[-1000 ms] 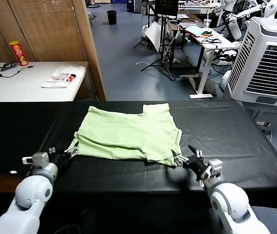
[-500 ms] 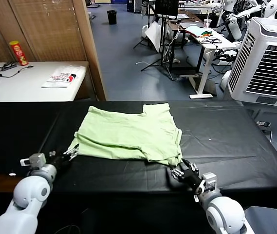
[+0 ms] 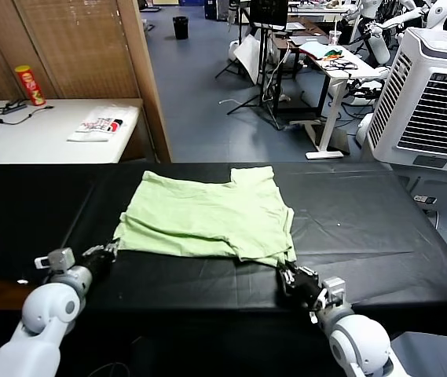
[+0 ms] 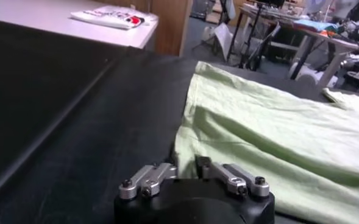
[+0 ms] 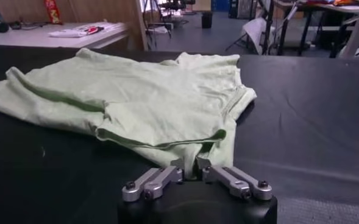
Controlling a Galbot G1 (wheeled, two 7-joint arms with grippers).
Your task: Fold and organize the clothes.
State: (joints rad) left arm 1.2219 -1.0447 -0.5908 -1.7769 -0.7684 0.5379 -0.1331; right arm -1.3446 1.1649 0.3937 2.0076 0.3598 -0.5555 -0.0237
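The pale green shirt (image 3: 207,216) lies spread and partly folded in the middle of the black table (image 3: 380,228), its hem turned towards the left and its collar end towards the right. The left gripper (image 3: 110,250) is closing on the shirt's near left corner, and the right gripper (image 3: 287,272) is closing on the near right corner, both low against the tabletop. Beyond the table, a white packaged item (image 3: 101,124) and a red can (image 3: 29,85) rest on a side table (image 3: 42,141), and a large white cooler (image 3: 435,102) stands off to the right.
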